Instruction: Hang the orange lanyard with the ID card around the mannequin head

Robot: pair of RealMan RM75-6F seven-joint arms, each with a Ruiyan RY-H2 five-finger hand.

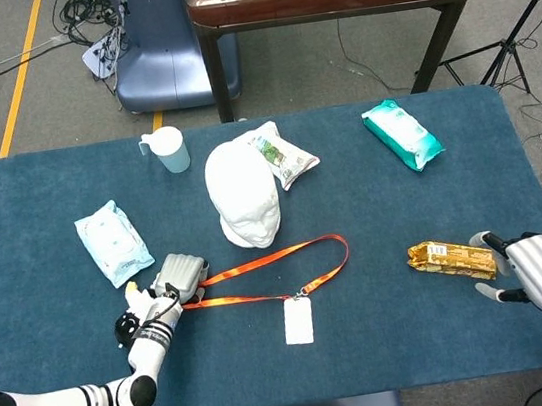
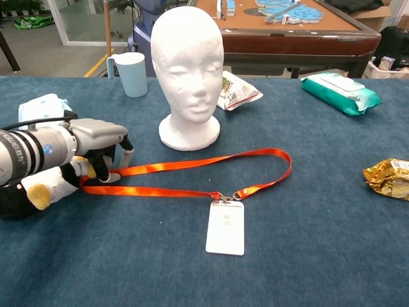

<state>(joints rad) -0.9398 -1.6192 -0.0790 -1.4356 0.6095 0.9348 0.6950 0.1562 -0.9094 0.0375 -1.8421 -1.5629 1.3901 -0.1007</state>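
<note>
Left hand (image 2: 96, 150) pinching orange lanyard (image 2: 192, 166) end, fingertips hidden; right hand (image 1: 538, 271) spread.

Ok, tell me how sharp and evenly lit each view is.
Head view: even, soft overhead light, faint shadows, everything sharp from the mannequin head to the ID card. Chest view: the orange lanyard and card are crisp, but the left hand looms large and a little soft near the lens; mild sheen on the gold snack wrapper.
</note>
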